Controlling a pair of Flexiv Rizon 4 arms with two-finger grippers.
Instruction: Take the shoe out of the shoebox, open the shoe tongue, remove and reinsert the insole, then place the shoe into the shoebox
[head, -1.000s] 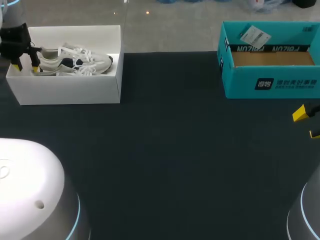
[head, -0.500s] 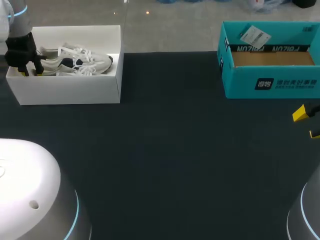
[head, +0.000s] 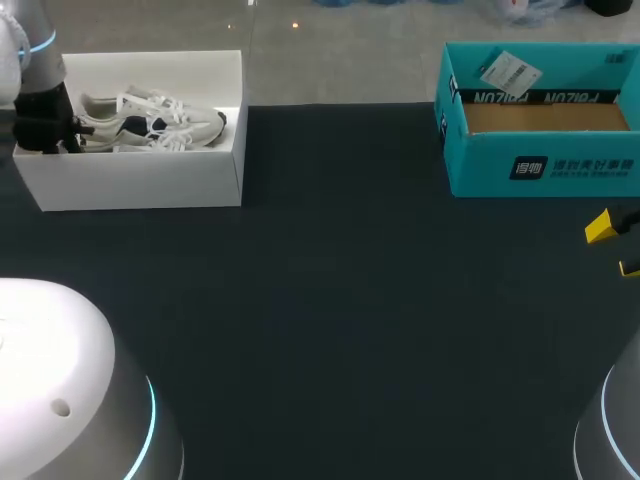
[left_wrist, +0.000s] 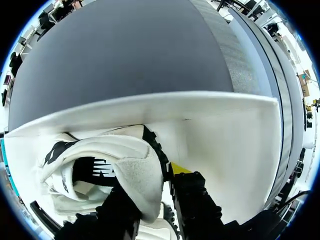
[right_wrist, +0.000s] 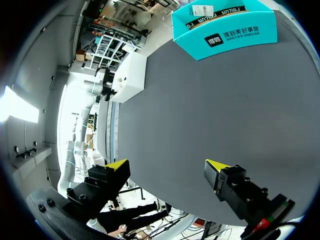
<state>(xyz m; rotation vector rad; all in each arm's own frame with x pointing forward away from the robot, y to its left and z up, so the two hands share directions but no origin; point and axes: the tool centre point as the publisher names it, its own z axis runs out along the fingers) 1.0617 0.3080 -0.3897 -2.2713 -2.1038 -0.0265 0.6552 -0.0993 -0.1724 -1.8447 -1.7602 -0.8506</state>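
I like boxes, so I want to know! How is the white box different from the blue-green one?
The white box holds a shoe; the teal box shows only its brown floor. The white box is plain; the teal box has print and a label. The white box stands at the left of the table, the teal box at its right. Both are open on top.

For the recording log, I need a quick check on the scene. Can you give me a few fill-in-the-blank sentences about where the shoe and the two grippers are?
1. The white sneaker lies inside the ___ shoebox.
2. The left gripper is at the sneaker's ___, not its toe.
3. The right gripper is over the bare table with its fingers ___, holding nothing.

Missing words: white; heel; open
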